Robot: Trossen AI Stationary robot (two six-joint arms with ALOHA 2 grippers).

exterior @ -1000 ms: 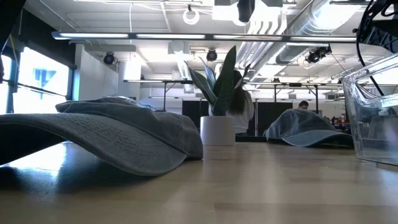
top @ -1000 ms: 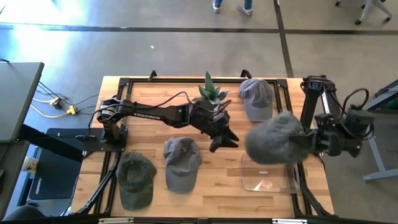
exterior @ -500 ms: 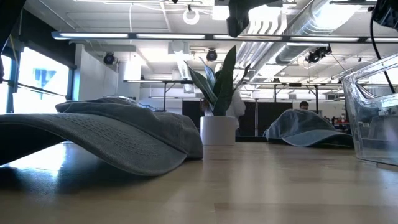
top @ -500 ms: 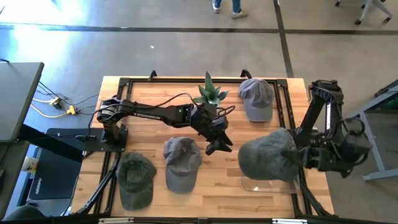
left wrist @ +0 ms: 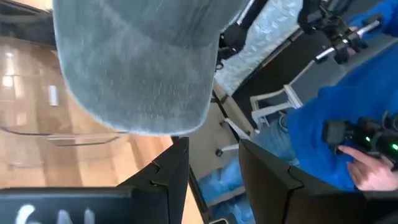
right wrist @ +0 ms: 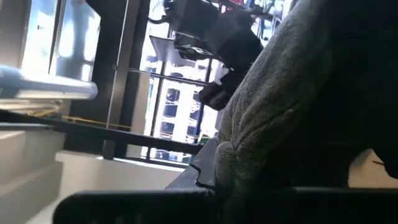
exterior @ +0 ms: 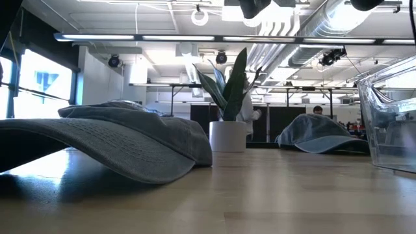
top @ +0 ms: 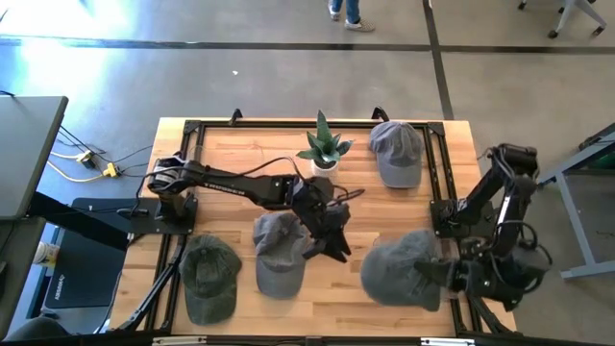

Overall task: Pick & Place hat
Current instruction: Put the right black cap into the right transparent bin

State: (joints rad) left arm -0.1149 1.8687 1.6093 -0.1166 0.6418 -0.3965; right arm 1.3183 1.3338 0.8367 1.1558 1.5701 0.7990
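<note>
Light wooden table with a black frame along its edges, seen from above; a potted plant in a white pot stands near the middle of the far edge; a grey cap lies at the far right; a grey cap lies near the middle, with a darker green-grey cap just to its left at the near edge; a clear plastic container sits at the near right, seen at the low view's right side.
</note>
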